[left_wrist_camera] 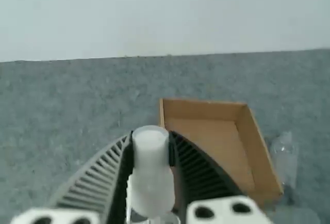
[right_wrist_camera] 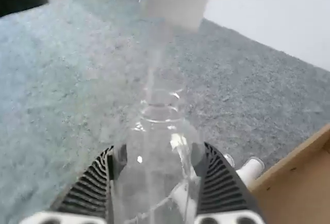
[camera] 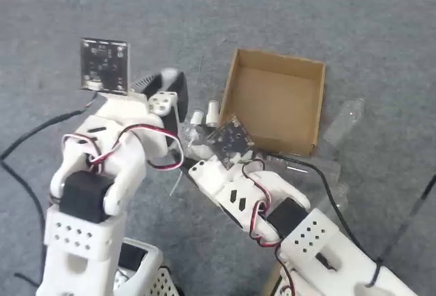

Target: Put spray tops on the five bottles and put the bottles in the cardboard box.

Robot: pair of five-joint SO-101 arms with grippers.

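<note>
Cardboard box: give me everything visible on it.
The cardboard box is plain brown and squarish. It is open-topped, with low upright walls and no flaps showing. It sits flat on the grey carpet, right of centre in the high view. Its floor looks bare, with no bottles inside. A clear bottle lies beside its right wall; whether they touch is unclear.

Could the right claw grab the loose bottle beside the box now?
Probably not: the right claw is full, clamped on another clear bottle. The loose bottle sits beside the cardboard box.
</note>
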